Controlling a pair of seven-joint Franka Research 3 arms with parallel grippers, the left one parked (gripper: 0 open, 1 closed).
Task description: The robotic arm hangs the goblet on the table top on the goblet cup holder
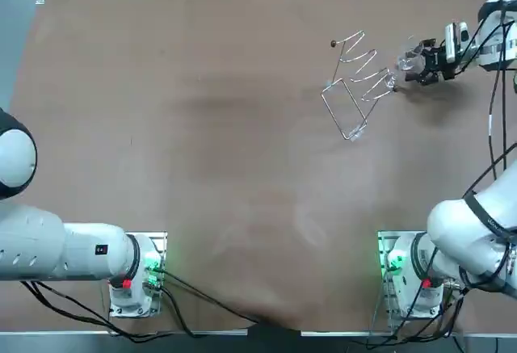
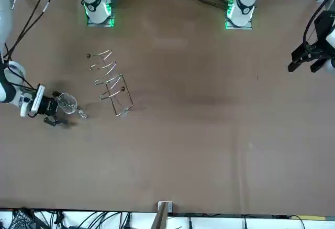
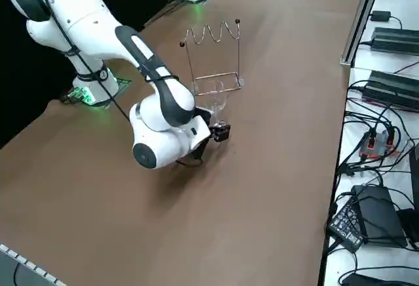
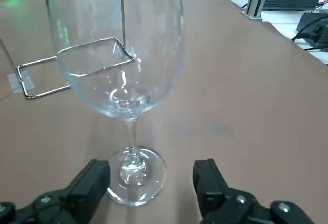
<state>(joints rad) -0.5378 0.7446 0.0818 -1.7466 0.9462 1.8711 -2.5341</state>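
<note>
Right gripper (image 4: 152,171) sits low over the brown tabletop (image 4: 246,106), in the far right part of the table, away from the arm bases. Its black fingers are spread wide and hold nothing.

The clear glass goblet (image 4: 120,55) stands upright on its foot, stem vertical, straight ahead of the claw. The foot lies between the two fingertips with a clear gap only on the right, and I see no contact.

The thin silver wire cup holder (image 1: 355,86) with a wavy top rail stands just beyond the goblet, toward the table's middle.

My read: this is pre-grasp, and hanging has not begun. The next move turns on closing across the vertical stem above the foot, since the grip line is horizontal and crosses it.

Risk: the smooth, thin stem may slip, or the goblet may tip toward the holder.
</note>
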